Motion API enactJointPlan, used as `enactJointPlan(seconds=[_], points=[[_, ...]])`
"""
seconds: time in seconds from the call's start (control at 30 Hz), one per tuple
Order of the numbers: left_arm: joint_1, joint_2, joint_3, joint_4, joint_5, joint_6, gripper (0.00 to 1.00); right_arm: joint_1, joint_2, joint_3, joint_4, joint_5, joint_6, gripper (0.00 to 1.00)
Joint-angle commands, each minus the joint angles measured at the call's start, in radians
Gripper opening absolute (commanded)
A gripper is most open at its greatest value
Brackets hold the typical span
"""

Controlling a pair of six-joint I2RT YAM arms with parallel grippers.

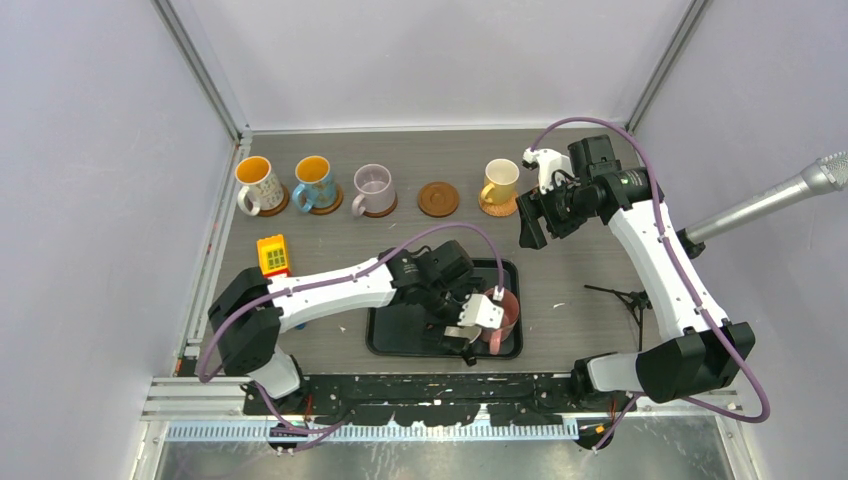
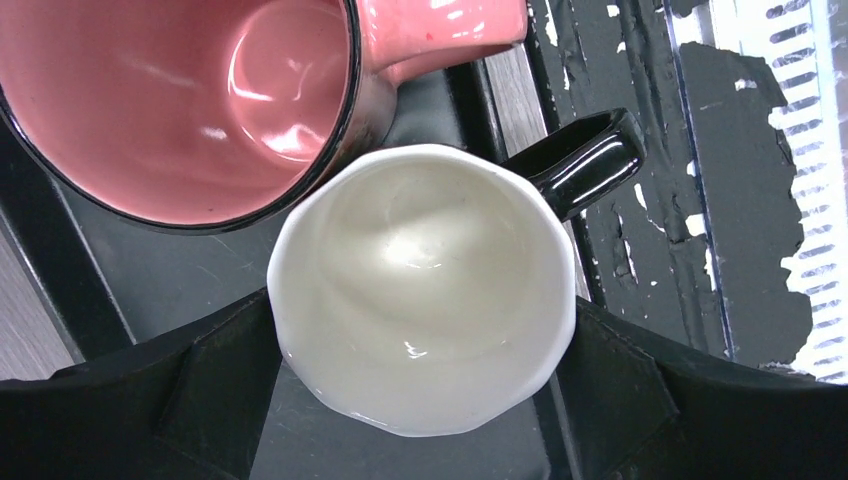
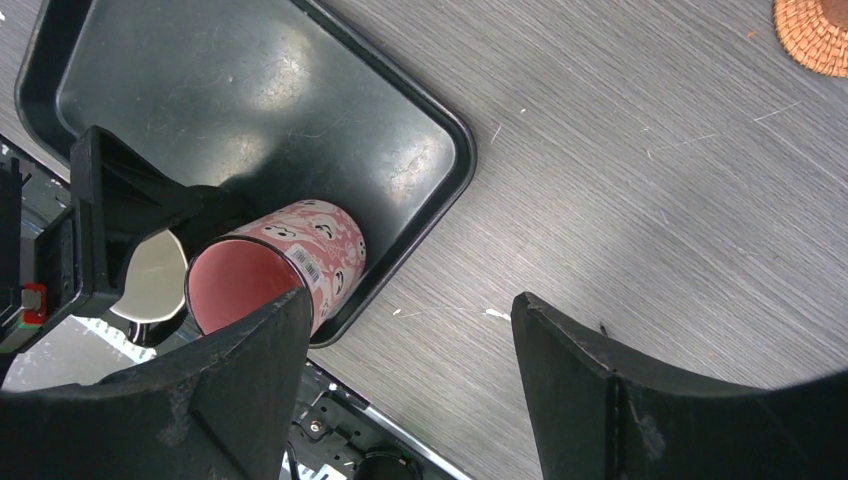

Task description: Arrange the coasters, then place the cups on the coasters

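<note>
1. Top view: four cups are done. The white cup (image 1: 260, 188), blue cup (image 1: 315, 185), lilac cup (image 1: 373, 188) and yellow cup (image 1: 499, 181) each sit on one of the coasters in the back row. A bare coaster (image 1: 438, 198) waits between lilac and yellow. Left to do: the cups in the black tray (image 1: 400, 335). I see five coasters and no seventh cup. The right gripper (image 1: 532, 218) hangs just right of the yellow cup, holding nothing.
2. Left wrist: the left gripper (image 2: 425, 330) has jaws at full width straddling the cream cup (image 2: 425, 285), not clamped. The cup is glossy glazed ceramic with a slightly faceted rim and a black handle. The pink cup (image 2: 180, 100) touches it; it has a shiny pink inside and a dark rim.
3. Right wrist: jaws are wide with the grey wood-grain table (image 3: 640, 200) between them. The pink cup's outside has a white printed pattern. The tray is smooth black with rounded corners. The coaster at the corner (image 3: 815, 35) looks woven and orange-tan.
</note>
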Motion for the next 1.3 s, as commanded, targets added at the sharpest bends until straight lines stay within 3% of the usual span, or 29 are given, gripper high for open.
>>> enactJointPlan(seconds=[0.0,0.57,0.73,0.87,1.0,1.27], points=[[-0.006,-0.018,0.001,0.083,-0.008,-0.024,1.00,0.002,-0.018,0.025,0.027,0.009,0.004,0.78],[0.144,-0.127,-0.084,0.068,-0.056,-0.041,0.77,0.001,0.012,0.024,0.067,-0.029,0.026,0.77],[0.205,-0.130,-0.112,0.145,-0.160,-0.075,0.74,0.003,0.011,-0.007,0.076,-0.078,0.052,0.76],[0.233,-0.115,-0.118,0.201,-0.222,-0.116,0.79,0.016,0.007,-0.044,0.098,-0.097,0.068,0.76],[0.246,-0.119,-0.119,0.212,-0.220,-0.155,0.99,0.026,0.012,-0.047,0.102,-0.099,0.067,0.76],[0.261,-0.153,-0.145,0.186,-0.140,-0.168,1.00,0.082,0.009,-0.086,0.130,-0.134,0.090,0.75]])
